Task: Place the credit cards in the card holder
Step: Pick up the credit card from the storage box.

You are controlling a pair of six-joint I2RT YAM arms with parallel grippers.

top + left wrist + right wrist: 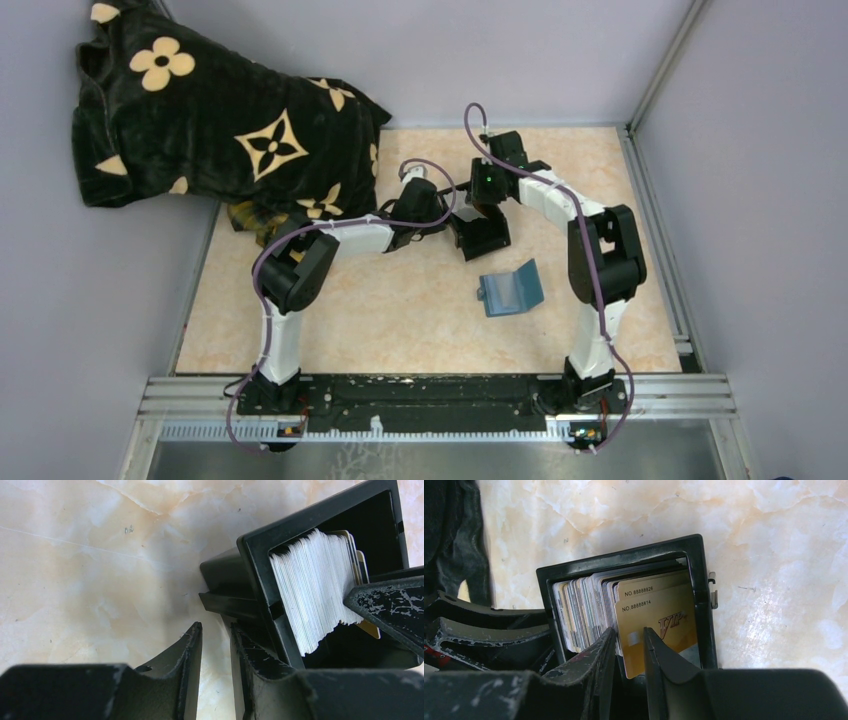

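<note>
Fingers [596, 662] of right gripper [630, 645] straddle front gold VIP card [664, 625] in black box [621, 556] — pinch cannot be told; left gripper [216, 640] grip unclear too. Single card to be drawn straight up; blue card holder [510, 290] lies open near box.

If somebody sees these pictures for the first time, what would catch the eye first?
First the black blanket with cream flowers, heaped at the far left corner. Then the black box in the middle of the table, packed with cards, where the right gripper reaches at a gold VIP card. The blue card holder lies open nearer, to the right.
</note>
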